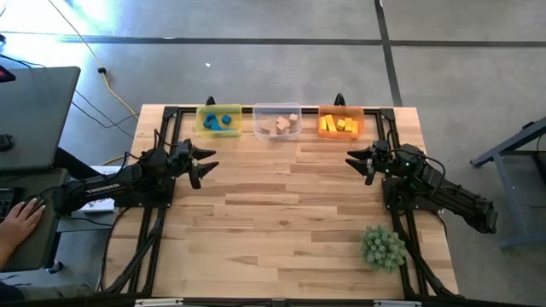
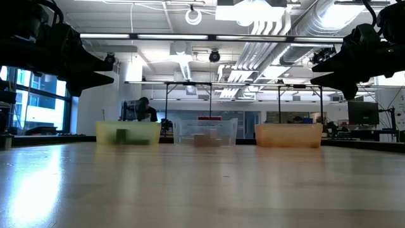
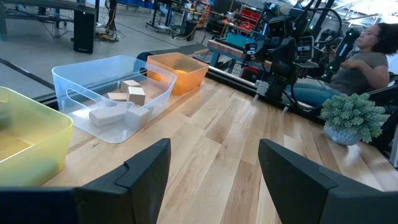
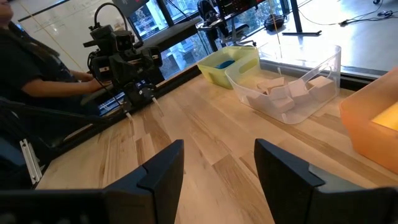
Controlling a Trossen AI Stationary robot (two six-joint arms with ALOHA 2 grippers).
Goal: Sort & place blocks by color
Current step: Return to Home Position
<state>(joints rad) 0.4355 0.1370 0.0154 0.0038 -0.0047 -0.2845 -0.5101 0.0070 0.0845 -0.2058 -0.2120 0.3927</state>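
Two empty grippers are hovering partly open, left gripper (image 1: 209, 166) and right gripper (image 1: 354, 166); blocks (image 1: 280, 125) are apparently sitting sorted, so I'm only homing arms.

I can read no text, label, brand, number or sign on anything in any of my views.

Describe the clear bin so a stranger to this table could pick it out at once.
On the wooden table, three bins line the back edge. The clear bin is the middle one, between the yellow bin and orange bin; it alone is see-through and holds tan blocks.
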